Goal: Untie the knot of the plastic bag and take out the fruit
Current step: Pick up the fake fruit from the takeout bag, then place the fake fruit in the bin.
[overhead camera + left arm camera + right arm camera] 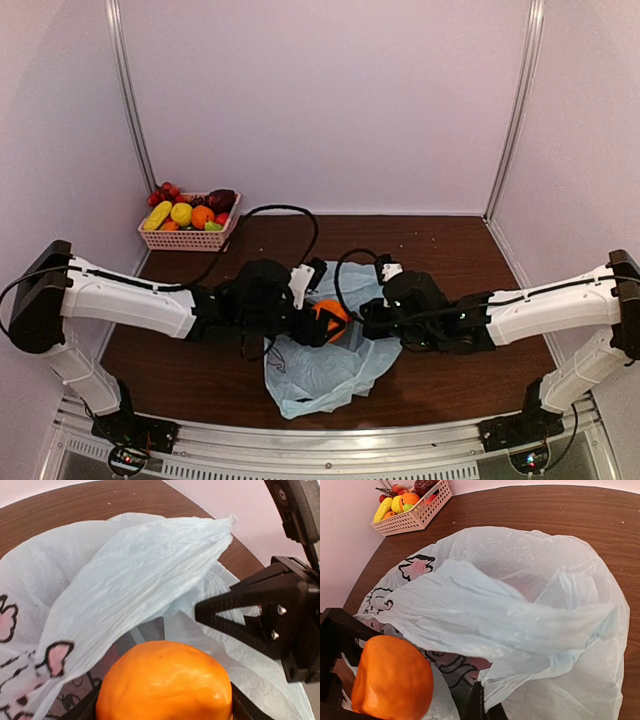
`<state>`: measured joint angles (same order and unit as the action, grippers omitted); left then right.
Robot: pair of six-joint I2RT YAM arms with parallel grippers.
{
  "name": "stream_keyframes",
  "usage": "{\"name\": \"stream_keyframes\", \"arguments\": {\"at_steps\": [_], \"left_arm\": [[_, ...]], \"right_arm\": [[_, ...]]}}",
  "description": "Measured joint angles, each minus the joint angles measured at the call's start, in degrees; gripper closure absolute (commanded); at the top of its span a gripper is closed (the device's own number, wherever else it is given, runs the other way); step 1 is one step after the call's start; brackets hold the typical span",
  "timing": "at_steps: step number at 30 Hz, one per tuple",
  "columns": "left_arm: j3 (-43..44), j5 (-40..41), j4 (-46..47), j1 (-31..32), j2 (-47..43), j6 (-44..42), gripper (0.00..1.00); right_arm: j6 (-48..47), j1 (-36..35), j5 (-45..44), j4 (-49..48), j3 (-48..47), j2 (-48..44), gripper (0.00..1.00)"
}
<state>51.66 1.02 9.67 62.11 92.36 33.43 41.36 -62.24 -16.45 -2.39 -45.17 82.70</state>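
From above, the plastic bag [320, 378] lay crumpled on the worktop [455, 250]. Over the bag's far side, the left hand [322, 322] was clamped on an orange fruit [332, 314]. In the left wrist view the orange fruit sat just above the bag's mouth. In the right wrist view the right hand [475, 701], fingers together, seemingly pinched the bag's rim.

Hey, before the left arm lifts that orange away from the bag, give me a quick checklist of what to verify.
1. Hold of the left gripper on the orange fruit: ok, clamped from both sides.
2. The orange fruit free of the plastic bag: cannot tell, a fold lies right beside it.
3. Hold of the right gripper on the bag: ok, it looks shut on a fold.
4. Room in the basket: cannot tell, it is heaped with fruit.
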Motion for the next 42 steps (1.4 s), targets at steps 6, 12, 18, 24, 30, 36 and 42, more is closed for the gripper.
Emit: {"name": "stream_keyframes", "arguments": {"at_steps": [6,12,18,24,30,36,42], "left_arm": [[-4.2,0.5,-3.1,0.0,-9.6,2.2,0.47],[-3.7,1.6,-8.7,-0.7,-16.9,2.9,0.44],[-1.3,0.6,-21.1,-11.2,-25.0,0.9,0.42],[4.4,-3.0,-29.9,-28.3,-30.3,-4.7,0.41],[6.8,-7.6,-32.4,-39.3,-28.0,-9.8,0.42],[7.6,-10.1,-31.9,-47.9,-21.7,-13.0,0.42],[11.0,-10.1,-27.2,-56.4,-12.5,-13.9,0.42]], "right_arm": [[0.0,0.4,-0.1,0.0,0.5,-0.2,1.00],[0.0,0.5,-0.1,0.0,0.5,-0.7,1.00],[0.0,0.6,-0.2,0.0,0.5,-1.7,1.00],[0.0,0.6,-0.2,0.0,0.5,-1.9,1.00],[0.0,0.6,-0.2,0.0,0.5,-1.9,1.00],[0.0,0.6,-0.2,0.0,0.5,-2.0,1.00],[-0.1,0.6,-0.3,0.0,0.5,-2.8,1.00]]}}
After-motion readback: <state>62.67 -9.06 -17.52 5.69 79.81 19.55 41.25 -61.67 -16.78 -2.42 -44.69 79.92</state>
